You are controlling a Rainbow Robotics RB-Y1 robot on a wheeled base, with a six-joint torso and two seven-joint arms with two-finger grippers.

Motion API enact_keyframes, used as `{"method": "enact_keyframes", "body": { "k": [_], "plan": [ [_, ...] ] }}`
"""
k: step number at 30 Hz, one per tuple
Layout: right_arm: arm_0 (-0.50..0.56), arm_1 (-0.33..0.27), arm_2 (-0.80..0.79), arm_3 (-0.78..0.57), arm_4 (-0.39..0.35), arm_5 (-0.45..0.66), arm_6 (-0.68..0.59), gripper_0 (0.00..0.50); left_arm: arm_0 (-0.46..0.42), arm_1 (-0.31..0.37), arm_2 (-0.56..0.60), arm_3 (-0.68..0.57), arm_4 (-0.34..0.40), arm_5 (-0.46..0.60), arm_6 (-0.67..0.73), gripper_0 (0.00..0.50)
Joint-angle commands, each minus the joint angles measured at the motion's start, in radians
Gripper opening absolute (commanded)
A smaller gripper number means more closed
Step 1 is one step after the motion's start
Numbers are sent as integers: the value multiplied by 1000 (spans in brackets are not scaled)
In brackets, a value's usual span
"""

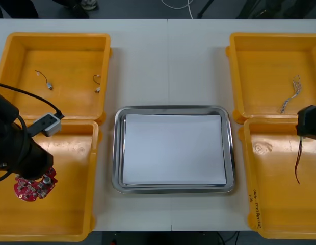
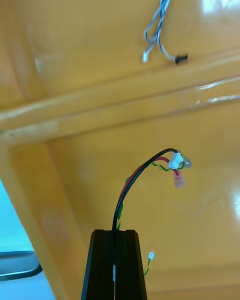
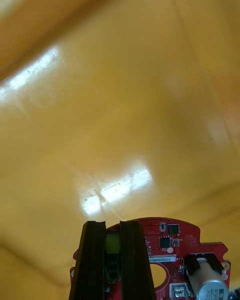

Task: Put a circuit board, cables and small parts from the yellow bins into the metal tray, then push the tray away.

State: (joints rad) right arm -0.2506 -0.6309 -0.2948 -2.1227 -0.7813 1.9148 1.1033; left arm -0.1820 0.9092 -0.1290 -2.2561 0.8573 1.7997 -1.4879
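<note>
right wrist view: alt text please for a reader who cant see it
The right claw, shut on a thin cable of black, red and yellow-green wires, holds it inside a yellow bin, the wires arcing away to small white connectors. Past the bin's wall, a twisted blue and white cable lies in the neighbouring bin.

We hold our left gripper [image 3: 113, 230] with fingers close together, a circuit board [image 3: 167, 242] clamped between the jaws. Our right gripper [image 2: 115, 237] has its fingers nearly touching, thin cables [image 2: 131, 180] rising from between the jaws.
</note>
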Motion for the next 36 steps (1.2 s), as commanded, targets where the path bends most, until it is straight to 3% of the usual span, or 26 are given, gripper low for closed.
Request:
{"method": "enact_keyframes", "body": {
  "k": [1, 7, 18, 28, 36],
  "plan": [
    [-52, -7, -55, -59, -18, 5, 32, 0, -114, -82, 58, -49, 15, 120, -106, 0],
    [-52, -59, -56, -62, -52, 5, 27, 0, -189, -151, 74, -86, 12, 120, -77, 0],
    [-53, -257, -89, -60, -259, 5, 15, 0, -249, -197, 8, -157, 2, 120, 8, 0],
    [-64, -296, -99, -59, -300, 5, 50, 0, -335, -247, -146, -171, -11, 120, 178, 0],
    [-98, -311, -24, -62, -312, 5, 84, 0, -422, -325, -305, -138, -78, 120, 278, 0]
  ]
}}
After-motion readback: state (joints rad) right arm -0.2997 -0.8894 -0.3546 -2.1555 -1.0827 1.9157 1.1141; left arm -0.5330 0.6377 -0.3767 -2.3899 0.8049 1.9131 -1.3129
